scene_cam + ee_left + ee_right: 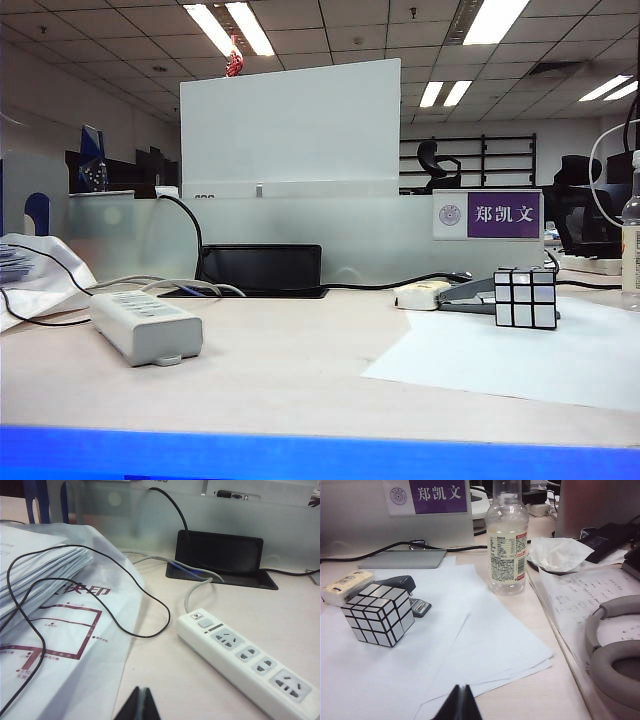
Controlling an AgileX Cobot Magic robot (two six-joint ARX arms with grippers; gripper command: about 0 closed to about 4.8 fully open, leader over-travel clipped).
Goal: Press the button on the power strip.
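Power strip (250,662) lying flat on the left part of the pale wood-look tabletop (300,380), well apart from both grippers, grey cable (192,592) curling back toward the black desk hatch (222,555). Rigid, smooth plastic body, rounded corners, four sockets in a row; probably light enough to skid under a sideways shove, so better pressed straight down. Small grey square button (204,623) at the cable end, just beside the first socket, likely a stiff rocker needing a firm, short push with a fingertip, no grasp required. Left gripper (140,705) held back from the strip, fingers together, closed and holding nothing. Right gripper (460,705) over loose white paper sheets (470,645), likewise closed and empty. Glossy mirror cube (379,613), dark stapler (402,585), clear plastic bottle (507,540) nearby; crinkly plastic bag (65,630) with thin black wire (125,630) beside the strip.
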